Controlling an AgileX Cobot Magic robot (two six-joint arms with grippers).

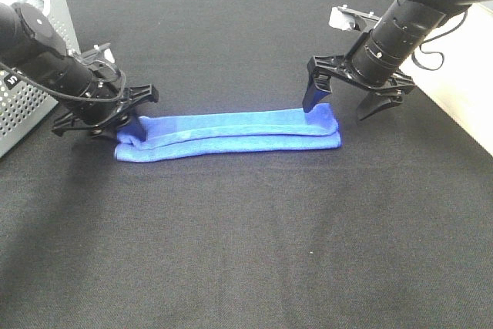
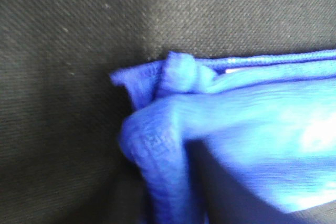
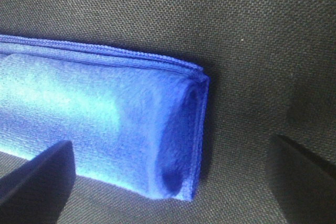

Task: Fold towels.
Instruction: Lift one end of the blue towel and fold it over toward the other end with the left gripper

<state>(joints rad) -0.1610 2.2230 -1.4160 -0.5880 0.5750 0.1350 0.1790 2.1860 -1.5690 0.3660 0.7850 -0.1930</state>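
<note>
The long, fuzzy, folded towel (image 1: 231,135) is straddled at its right end by the spread right gripper (image 1: 336,110). The left gripper (image 1: 129,127) at the other end is nearly closed on the towel.

High camera is looking down across the black table (image 1: 246,252); both wrist cameras are viewing opposite towel (image 1: 231,135) ends closely.

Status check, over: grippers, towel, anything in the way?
Left gripper at left end of blue towel, jaws nearly closed on it. Right gripper open over right end. Towel folded into long strip on black table. Basket beside left arm, off the towel.
</note>
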